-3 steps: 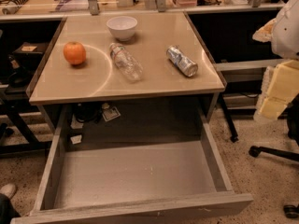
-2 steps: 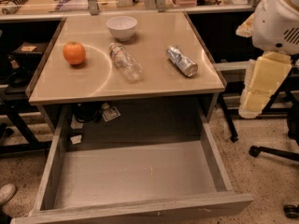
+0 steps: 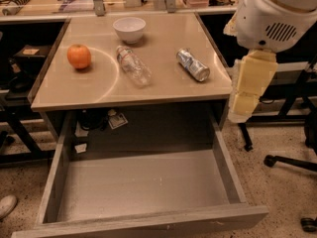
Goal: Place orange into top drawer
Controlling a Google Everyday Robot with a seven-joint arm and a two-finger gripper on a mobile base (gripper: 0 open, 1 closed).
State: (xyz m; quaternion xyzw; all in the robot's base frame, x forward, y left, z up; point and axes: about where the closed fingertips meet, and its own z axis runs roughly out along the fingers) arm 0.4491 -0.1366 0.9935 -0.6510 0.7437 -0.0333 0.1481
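Observation:
The orange (image 3: pixel 79 56) sits on the left side of the beige table top (image 3: pixel 163 86). Below the table, the top drawer (image 3: pixel 143 182) is pulled fully open, and its flat grey bottom is bare. My white and cream arm (image 3: pixel 252 76) hangs at the right edge of the table, beside its right front corner. My gripper itself is in view, open. The arm is far from the orange, across the table's width.
On the table stand a white bowl (image 3: pixel 129 29) at the back, a clear plastic bottle (image 3: pixel 133 66) lying in the middle and a crushed silver can (image 3: pixel 193 64) at the right. Office chair legs (image 3: pixel 290 160) stand on the floor to the right. A shoe (image 3: pixel 6 206) shows at the lower left.
My arm has swung further into view from the right and now hangs close to the table's right edge. The orange and the other objects have not moved.

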